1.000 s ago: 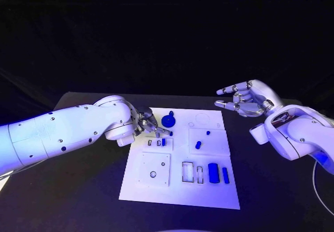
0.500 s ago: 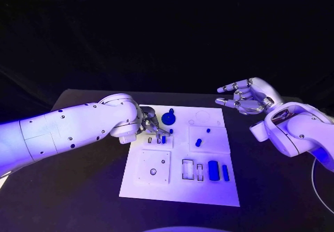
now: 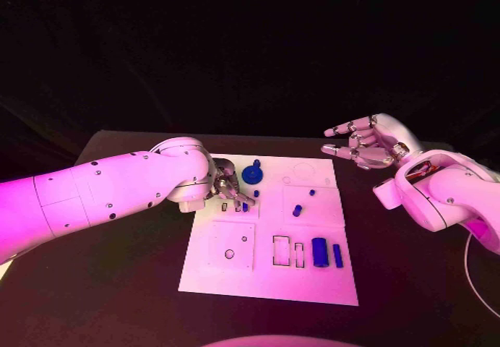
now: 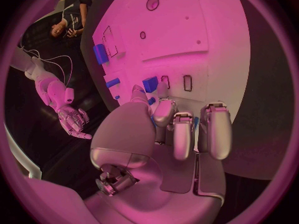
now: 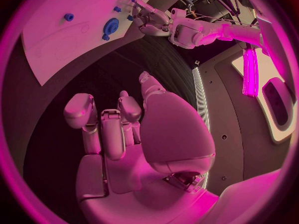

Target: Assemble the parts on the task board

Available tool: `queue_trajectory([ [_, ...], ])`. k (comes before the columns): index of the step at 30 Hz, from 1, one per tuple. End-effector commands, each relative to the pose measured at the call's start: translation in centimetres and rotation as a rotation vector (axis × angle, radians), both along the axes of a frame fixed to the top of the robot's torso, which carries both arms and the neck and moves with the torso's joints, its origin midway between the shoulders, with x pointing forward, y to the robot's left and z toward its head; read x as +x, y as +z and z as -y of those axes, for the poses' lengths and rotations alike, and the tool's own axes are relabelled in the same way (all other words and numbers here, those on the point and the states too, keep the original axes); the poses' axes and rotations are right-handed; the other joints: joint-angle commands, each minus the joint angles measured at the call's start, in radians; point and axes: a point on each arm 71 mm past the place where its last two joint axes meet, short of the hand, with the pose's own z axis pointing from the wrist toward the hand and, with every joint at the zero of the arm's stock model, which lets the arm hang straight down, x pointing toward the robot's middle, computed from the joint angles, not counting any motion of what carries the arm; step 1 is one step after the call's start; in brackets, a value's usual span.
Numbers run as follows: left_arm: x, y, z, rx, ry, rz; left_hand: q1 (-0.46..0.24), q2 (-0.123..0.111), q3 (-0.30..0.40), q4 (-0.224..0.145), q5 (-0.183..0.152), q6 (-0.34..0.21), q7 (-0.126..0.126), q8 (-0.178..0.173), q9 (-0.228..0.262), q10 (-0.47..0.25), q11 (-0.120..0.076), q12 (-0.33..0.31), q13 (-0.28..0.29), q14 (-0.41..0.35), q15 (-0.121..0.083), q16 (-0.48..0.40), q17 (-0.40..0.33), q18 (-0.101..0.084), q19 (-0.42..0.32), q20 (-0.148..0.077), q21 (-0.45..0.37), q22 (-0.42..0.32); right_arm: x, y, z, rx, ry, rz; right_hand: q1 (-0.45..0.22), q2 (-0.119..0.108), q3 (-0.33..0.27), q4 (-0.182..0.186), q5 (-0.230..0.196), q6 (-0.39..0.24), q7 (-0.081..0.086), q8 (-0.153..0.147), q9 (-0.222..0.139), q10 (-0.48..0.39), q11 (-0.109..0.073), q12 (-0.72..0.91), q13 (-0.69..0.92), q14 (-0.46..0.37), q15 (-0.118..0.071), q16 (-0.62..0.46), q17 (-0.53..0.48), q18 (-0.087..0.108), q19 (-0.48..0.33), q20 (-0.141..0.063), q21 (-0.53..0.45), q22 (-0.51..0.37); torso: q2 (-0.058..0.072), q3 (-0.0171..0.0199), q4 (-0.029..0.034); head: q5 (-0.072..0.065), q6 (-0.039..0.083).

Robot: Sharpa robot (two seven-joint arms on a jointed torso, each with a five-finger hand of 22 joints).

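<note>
I am keeping my left hand (image 3: 229, 189) reaching for a small blue part (image 4: 150, 83) over the slots of the white task board (image 3: 269, 285), while my right hand (image 3: 367, 143) is hovering spread, empty.

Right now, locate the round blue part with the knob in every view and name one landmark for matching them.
Head view: the round blue part sits near the task board's far edge, beside the left hand.
Left wrist view: I cannot make it out.
Right wrist view: on the board.
Shared landmark: the left hand.
</note>
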Motion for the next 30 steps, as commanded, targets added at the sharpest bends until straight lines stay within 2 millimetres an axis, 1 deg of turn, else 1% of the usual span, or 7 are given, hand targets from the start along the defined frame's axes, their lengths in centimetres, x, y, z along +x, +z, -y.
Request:
queue_trajectory([
  [1, -0.03, 0.05, 0.22, 0.016, -0.016, -0.004, 0.008, 0.007, -0.002, -0.001, -0.003, -0.008, 0.000, 0.004, 0.003, 0.008, -0.002, 0.006, 0.002, 0.107, -0.008, 0.003, 0.263, -0.016, 0.028, -0.006, 0.005, 0.096, 0.00, -0.14, -0.17, -0.006, 0.014, -0.012, 0.002, 0.005, -0.007, 0.000, 0.005, 0.002, -0.003, 0.002, 0.001, -0.006, -0.001, -0.004, -0.001, 0.055, 0.002, -0.004, 0.061, 0.017, -0.003, -0.003, -0.006, -0.001, 0.000, 0.0007, 0.0010, -0.001, -0.004],
  [6, -0.04, 0.09, 0.35, 0.012, -0.016, 0.000, 0.012, 0.010, -0.001, -0.001, -0.002, -0.009, 0.000, 0.006, 0.007, 0.008, -0.002, 0.006, 0.002, 0.107, -0.008, 0.003, 0.263, -0.016, 0.029, -0.006, 0.006, 0.098, 0.06, -0.22, -0.20, -0.007, 0.015, -0.016, 0.002, 0.005, -0.007, 0.000, 0.005, 0.002, -0.003, 0.002, 0.001, -0.006, -0.001, -0.004, -0.001, 0.055, 0.002, -0.004, 0.061, 0.017, -0.003, -0.003, -0.006, -0.001, 0.000, 0.0002, 0.0004, 0.000, -0.005],
  [13, 0.01, 0.05, 0.50, 0.014, -0.019, -0.002, 0.023, 0.017, 0.001, -0.003, -0.002, -0.013, 0.000, 0.011, 0.016, 0.009, -0.002, 0.007, 0.004, 0.107, -0.008, 0.003, 0.263, -0.016, 0.029, -0.006, 0.008, 0.101, 0.10, -0.33, -0.31, -0.008, 0.019, -0.022, 0.003, 0.007, -0.007, 0.000, 0.008, 0.002, -0.003, 0.002, 0.001, -0.004, -0.001, -0.003, -0.001, 0.055, 0.002, -0.003, 0.062, 0.017, -0.002, -0.003, -0.007, -0.001, 0.001, 0.0010, 0.0001, -0.001, -0.006],
  [23, 0.05, -0.16, 0.81, 0.022, -0.029, -0.012, 0.043, 0.023, 0.005, -0.006, -0.001, -0.019, 0.000, 0.017, 0.029, 0.009, -0.002, 0.008, 0.006, 0.107, -0.008, 0.003, 0.263, -0.017, 0.029, -0.005, 0.009, 0.103, 0.12, -0.45, -0.43, -0.010, 0.025, -0.029, 0.005, 0.010, -0.007, 0.000, 0.010, 0.002, -0.003, 0.002, 0.001, -0.004, -0.002, -0.003, -0.002, 0.055, 0.002, -0.004, 0.062, 0.017, -0.002, -0.003, -0.008, -0.002, 0.001, 0.0007, 0.0006, -0.004, -0.010],
  [27, 0.08, -0.20, 0.81, 0.023, -0.029, -0.013, 0.062, 0.036, 0.015, -0.010, 0.000, -0.023, 0.000, 0.021, 0.038, 0.009, -0.002, 0.008, 0.006, 0.107, -0.008, 0.003, 0.263, -0.017, 0.029, -0.005, 0.010, 0.104, 0.13, -0.50, -0.46, -0.010, 0.027, -0.031, 0.005, 0.010, -0.007, 0.000, 0.010, 0.002, -0.003, 0.002, 0.001, -0.004, -0.002, -0.003, -0.002, 0.055, 0.002, -0.004, 0.062, 0.017, -0.002, -0.003, -0.008, -0.002, 0.001, 0.0010, 0.0007, -0.005, -0.012],
  [30, 0.07, -0.25, 0.80, 0.027, -0.033, -0.018, 0.089, 0.045, 0.029, -0.019, 0.000, -0.027, -0.001, 0.024, 0.047, 0.009, -0.002, 0.008, 0.007, 0.107, -0.008, 0.003, 0.263, -0.017, 0.029, -0.005, 0.010, 0.106, 0.13, -0.54, -0.48, -0.011, 0.029, -0.033, 0.006, 0.010, -0.007, 0.000, 0.011, 0.002, -0.003, 0.001, 0.001, -0.004, -0.002, -0.003, -0.002, 0.055, 0.002, -0.004, 0.062, 0.017, -0.001, -0.003, -0.008, -0.001, 0.000, 0.0010, 0.0003, -0.004, -0.013],
])
